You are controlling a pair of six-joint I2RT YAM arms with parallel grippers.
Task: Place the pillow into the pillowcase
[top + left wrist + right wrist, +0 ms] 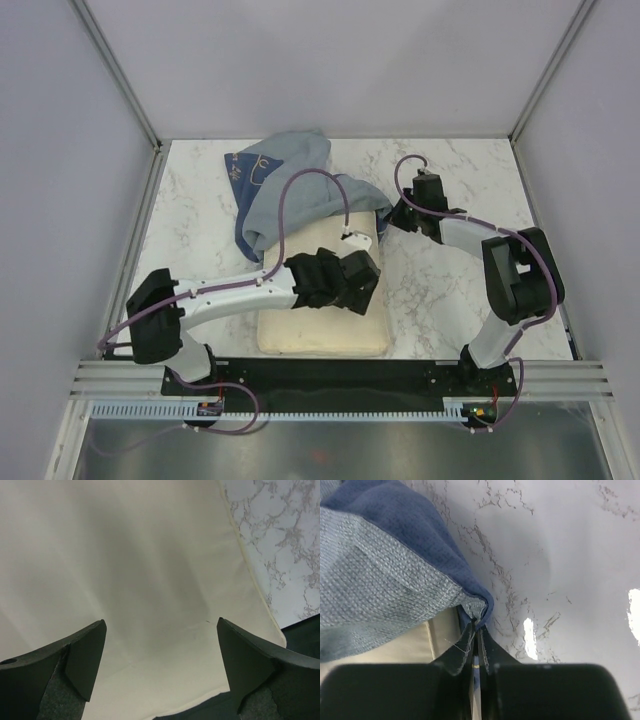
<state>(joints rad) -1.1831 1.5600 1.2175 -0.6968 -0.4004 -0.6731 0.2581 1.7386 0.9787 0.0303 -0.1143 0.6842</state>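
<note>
Your left claw [160, 627] hangs wide apart right above the pillow [145, 555]; your right claw [476, 632] is clamped on the pillowcase [385, 580] hem, with the pillow's far end tucked inside.

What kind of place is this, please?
Probably a robot test cell: plain grey panel walls, a marble-pattern table, and the left arm and right arm mounted on a metal rail.
</note>
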